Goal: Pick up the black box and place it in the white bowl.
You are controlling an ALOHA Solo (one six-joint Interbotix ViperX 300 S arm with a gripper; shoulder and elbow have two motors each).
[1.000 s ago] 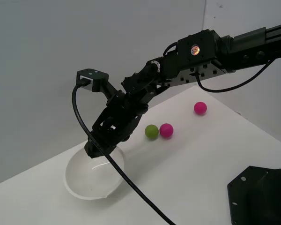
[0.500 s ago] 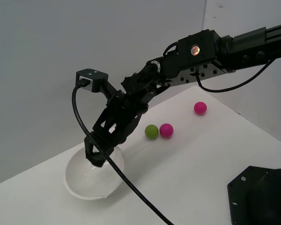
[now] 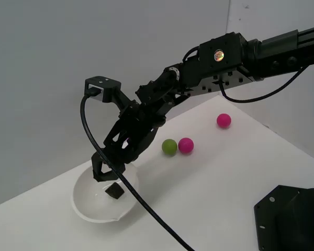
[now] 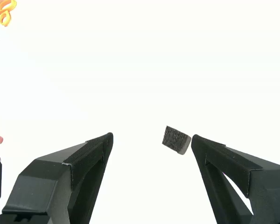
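Note:
The white bowl stands near the table's edge at the exterior view's left. The black box is inside the bowl, free of my fingers. In the wrist view the black box shows against the overexposed white bowl interior, close to one fingertip. My gripper hangs just above the bowl, tilted down into it. Its jaws stand wide apart and hold nothing; it also shows in the wrist view.
A green ball and a pink ball touch each other on the white table. A second pink ball lies farther back. A black base plate sits at the exterior view's lower right. A cable hangs from the arm in front of the table.
My gripper's jaws have opened over the bowl and the black box has dropped out of them into the bowl. The arm has hardly moved.

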